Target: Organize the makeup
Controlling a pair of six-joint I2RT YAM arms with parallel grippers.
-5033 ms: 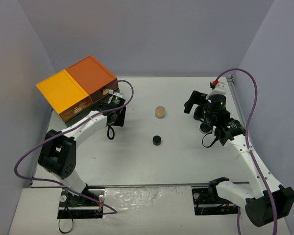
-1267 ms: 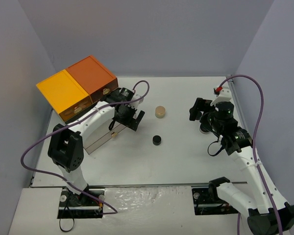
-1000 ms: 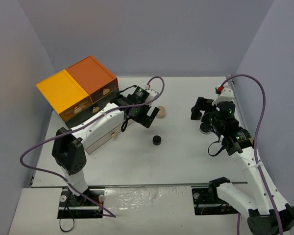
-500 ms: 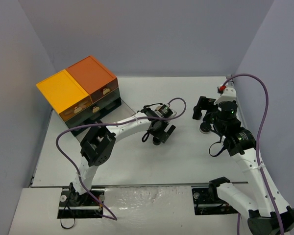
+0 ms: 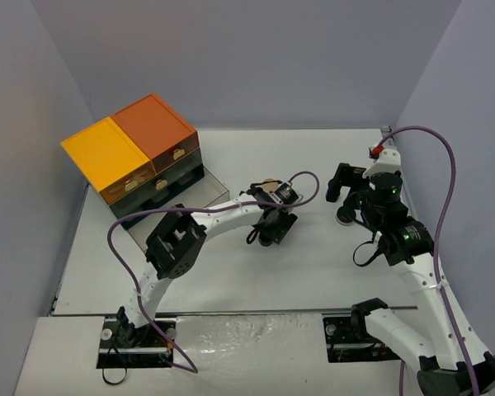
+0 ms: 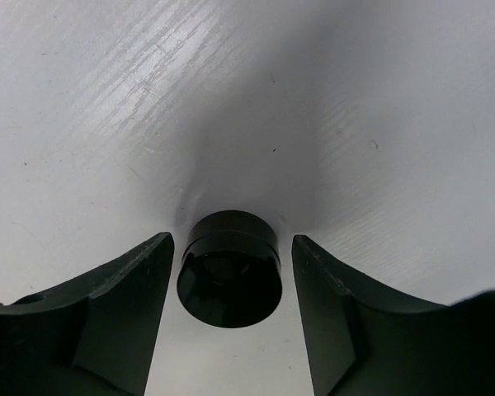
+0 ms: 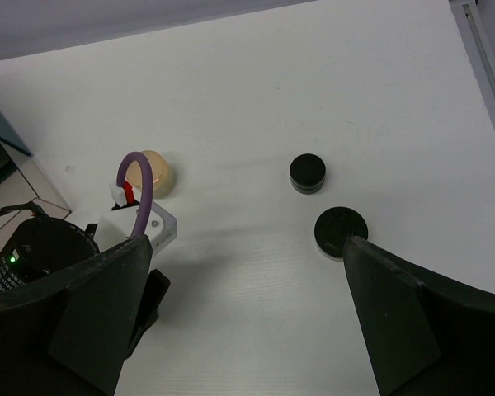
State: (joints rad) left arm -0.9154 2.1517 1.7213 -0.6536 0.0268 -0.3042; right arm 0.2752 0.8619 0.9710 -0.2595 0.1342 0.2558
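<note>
1. Roughly early in the job, by my read: four small round pieces are all the makeup I can see out on the table [image 5: 231,272]. No brushes or pencils show in any view.
2. Far left: drawer cabinet [image 5: 136,140] with an orange and yellow top, at the back-left of the table. One lower drawer [image 5: 206,186] is pulled out toward the middle. I cannot tell what lies in it.
3. Centre: left gripper [image 6: 231,247] reached well out and low at the table, fingers spread either side of a small black pot [image 6: 228,276]. The wrist view shows a thin gap on each side, so nothing is pinched. The pot stands upright on the table.
4. Just beyond: gold-lidded jar [image 7: 154,173], upright, near the left wrist and partly hidden by it from above.
5. Right: right gripper [image 7: 247,246] above the table, spread wide, carrying nothing. Below it are a second black pot [image 7: 308,173] and a flat black compact [image 7: 341,231], near each other but apart.
6. Left to do, I judge: close on the small black pot and carry it to the open drawer, then do the jar and the right-hand pair, then push the drawer shut.
7. Room: bare table lies between the small pot and the drawer, so the way back looks open. The jar sits close enough to the left wrist that a careless lift could knock it. The right-hand pair lies toward the table's right rail [image 7: 478,33], so I'd approach from the centre side.
</note>
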